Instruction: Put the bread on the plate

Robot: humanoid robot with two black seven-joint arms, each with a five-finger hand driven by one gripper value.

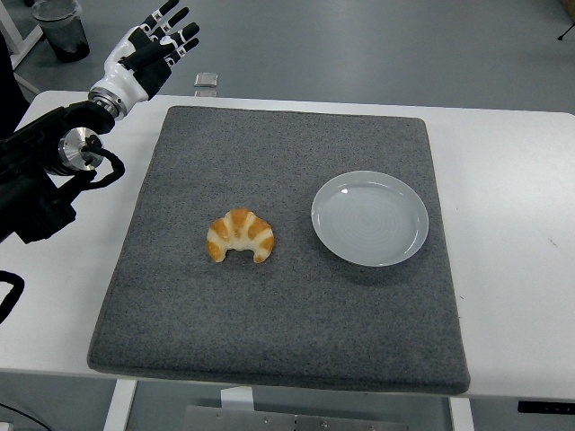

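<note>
Well apart from the bread [240,236] — left hand [146,54], fingers [173,18] spread, empty.

A mat [278,314] is laid on the desk [521,269] and covers most of its middle. The bread [240,236] is placed on the mat, left of centre. The plate [369,217] is set on the mat to the right of the bread, near it but apart. The left robot hand [148,49] is located beyond the mat's far left corner, above the desk's far edge.
</note>
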